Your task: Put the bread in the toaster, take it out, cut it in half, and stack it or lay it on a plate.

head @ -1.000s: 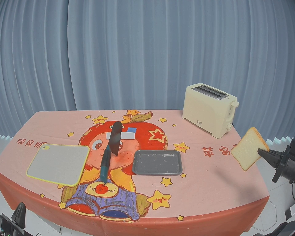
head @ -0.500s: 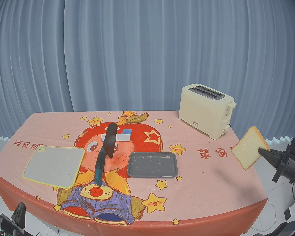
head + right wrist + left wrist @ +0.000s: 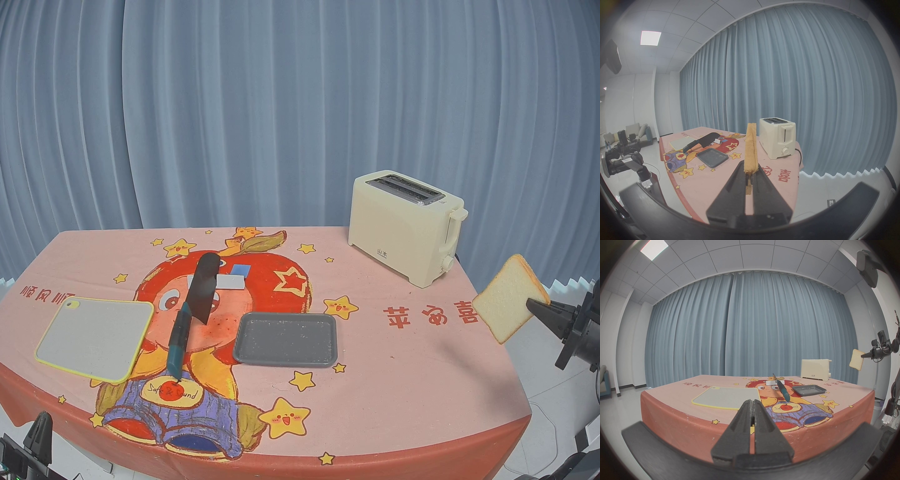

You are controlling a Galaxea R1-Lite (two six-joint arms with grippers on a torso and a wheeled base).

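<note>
A slice of bread (image 3: 507, 298) hangs off the table's right edge, clamped by my right gripper (image 3: 539, 306); in the right wrist view the bread (image 3: 751, 149) stands on edge between the fingers of that gripper (image 3: 749, 170). The cream toaster (image 3: 404, 224) stands at the back right of the table, its slots facing up. A grey plate (image 3: 286, 339) lies mid-table. A black knife with a teal handle (image 3: 190, 307) rests left of it, beside a grey cutting board (image 3: 94, 337). My left gripper (image 3: 752, 402) is shut and holds nothing, low before the table's front left edge.
The table wears a pink cartoon cloth (image 3: 400, 369). Small white and blue blocks (image 3: 230, 279) prop the knife blade. Bare cloth lies between the plate and the toaster. A blue curtain hangs behind the table.
The whole head picture has shifted, so the table's things sit further left in view. The right gripper and the bread keep the same place in the picture.
</note>
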